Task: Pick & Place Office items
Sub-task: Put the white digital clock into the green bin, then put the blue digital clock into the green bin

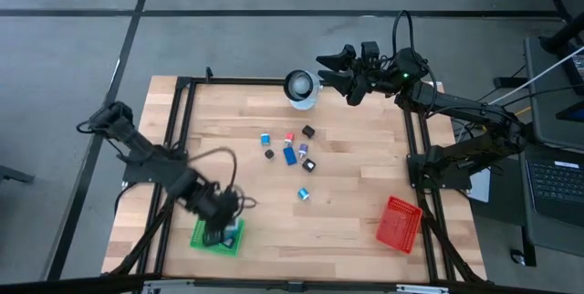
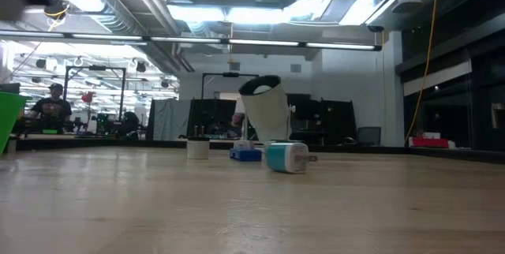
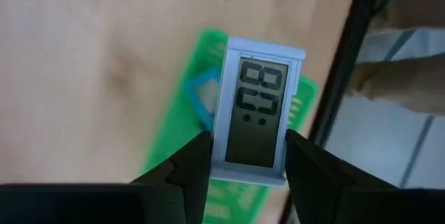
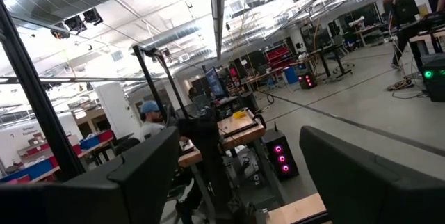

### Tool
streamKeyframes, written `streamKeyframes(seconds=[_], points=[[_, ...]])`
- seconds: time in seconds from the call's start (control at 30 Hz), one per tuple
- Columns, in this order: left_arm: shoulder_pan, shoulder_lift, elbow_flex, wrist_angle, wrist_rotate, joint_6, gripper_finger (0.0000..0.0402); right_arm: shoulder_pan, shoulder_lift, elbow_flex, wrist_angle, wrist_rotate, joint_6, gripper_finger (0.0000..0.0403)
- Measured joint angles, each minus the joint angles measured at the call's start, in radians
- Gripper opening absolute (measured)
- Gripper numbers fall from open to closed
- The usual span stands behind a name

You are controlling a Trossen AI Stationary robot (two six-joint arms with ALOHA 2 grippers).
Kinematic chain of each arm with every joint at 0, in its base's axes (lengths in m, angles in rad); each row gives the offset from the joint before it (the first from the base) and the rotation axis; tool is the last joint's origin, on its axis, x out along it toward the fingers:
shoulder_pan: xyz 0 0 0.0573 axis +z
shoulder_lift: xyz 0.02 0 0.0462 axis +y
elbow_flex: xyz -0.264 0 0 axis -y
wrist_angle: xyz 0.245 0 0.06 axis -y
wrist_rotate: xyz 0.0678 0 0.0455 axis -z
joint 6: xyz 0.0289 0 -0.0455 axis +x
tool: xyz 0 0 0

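Note:
My left gripper (image 3: 249, 177) is at the table's near left and is shut on a small light-blue digital clock (image 3: 256, 113) with a grey display. It hangs over the green mesh basket (image 3: 174, 137), which shows blurred under the arm in the high view (image 1: 212, 240). A blue item (image 3: 200, 99) lies in that basket. Several small office items, blue, black and white (image 1: 290, 153), lie loose at mid-table. My right gripper (image 1: 334, 68) stands open and raised by the far edge, with nothing between its fingers (image 4: 139, 175). My left gripper pinches the clock's two long side edges (image 3: 220, 156), near its lower end, between its two fingers (image 3: 195, 172). The fingers come steeply from above. The clock is lifted clear over the green basket, with its display facing the wrist camera.
A red mesh basket (image 1: 400, 224) sits at the near right. A white cup-like container (image 1: 300, 88) stands at the far middle, close to my right gripper. A teal item (image 2: 286, 157) lies nearest the low camera. Black frame rails (image 1: 173, 148) run along the table's sides.

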Motion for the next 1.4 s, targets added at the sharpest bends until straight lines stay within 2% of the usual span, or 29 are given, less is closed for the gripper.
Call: streamKeyframes(seconds=[0.17,0.27,0.47,0.67,0.77,0.93,1.0,1.1,1.17,1.3,1.4], points=[[-0.113,0.005,-0.128,0.129,-0.045,-0.229,0.0150,0.000,0.000,0.000,0.000,0.000,0.004,0.0307],[-0.142,0.004,-0.171,0.133,-0.075,-0.302,0.0150,0.000,0.000,0.000,0.000,0.001,0.015,0.0306],[-0.169,0.004,-0.242,0.205,-0.096,-0.342,0.0156,0.000,0.000,0.000,0.000,0.005,0.018,0.0306],[-0.169,0.002,-0.254,0.215,-0.098,-0.343,0.0241,0.000,0.000,0.000,0.000,0.011,0.019,0.0306],[-0.168,-0.009,-0.254,0.235,-0.089,-0.343,0.0266,0.000,0.000,0.000,0.000,0.027,0.027,0.0306],[-0.161,-0.073,-0.252,0.276,-0.089,-0.341,0.0271,0.000,0.000,0.000,0.000,0.027,0.027,0.0306],[-0.139,-0.109,-0.234,0.246,-0.092,-0.330,0.0270,0.000,0.000,0.000,0.000,0.027,0.028,0.0306],[-0.072,-0.161,-0.178,0.128,-0.152,-0.243,0.0269,0.000,0.000,0.000,0.000,0.035,0.029,0.0306],[0.002,-0.188,-0.136,0.058,-0.178,-0.126,0.0269,0.000,0.000,0.000,0.000,0.035,0.030,0.0306],[0.223,-0.182,-0.054,-0.065,-0.136,0.173,0.0269,0.000,0.000,0.000,0.000,0.035,0.030,0.0306],[0.402,-0.147,0.004,-0.075,-0.111,0.430,0.0269,0.000,0.000,0.000,0.000,0.035,0.030,0.0307]])
